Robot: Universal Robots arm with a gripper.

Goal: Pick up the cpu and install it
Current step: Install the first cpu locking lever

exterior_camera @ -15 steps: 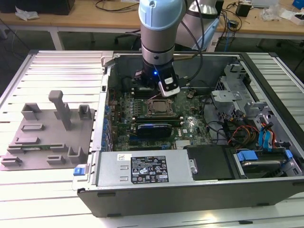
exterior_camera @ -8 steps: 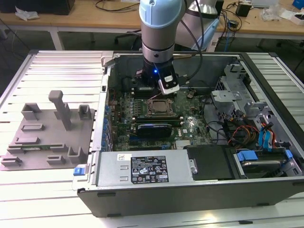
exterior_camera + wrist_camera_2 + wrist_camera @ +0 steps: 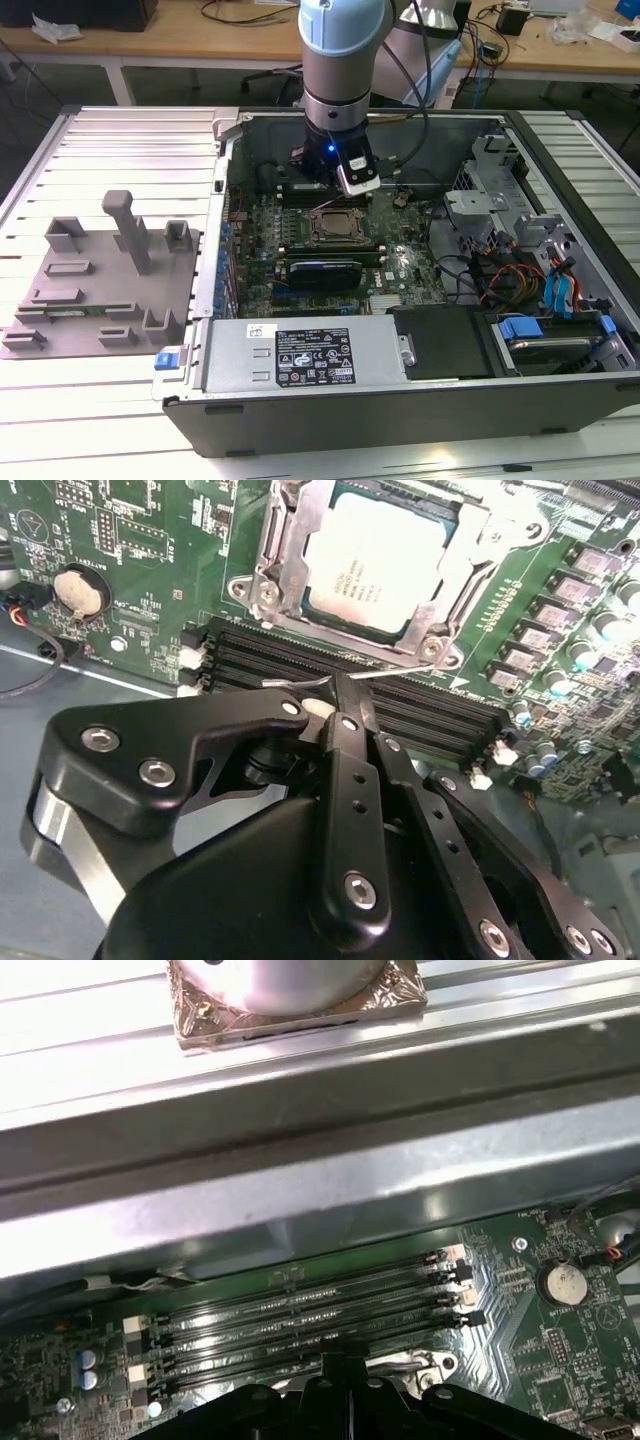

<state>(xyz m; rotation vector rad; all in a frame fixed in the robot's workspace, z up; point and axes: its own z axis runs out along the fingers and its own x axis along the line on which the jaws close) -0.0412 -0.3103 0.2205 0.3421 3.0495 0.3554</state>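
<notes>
The desk [image 3: 100, 420] is a flat surface of pale, ribbed metal slats. An open computer case [image 3: 400, 420] lies on its side on the slats and covers the middle of the desk and the exterior view's right. A grey fixture plate [image 3: 100, 290] with upright posts and slots lies at the exterior view's left, just beside the case wall.

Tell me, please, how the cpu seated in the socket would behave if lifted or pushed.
The cpu looks thin and flat with a metal top, so it is probably stiff and light. Its smooth top may be slippery. Lying flat inside the socket frame, it should not roll or tip, and the frame would likely block a sideways push.
</notes>
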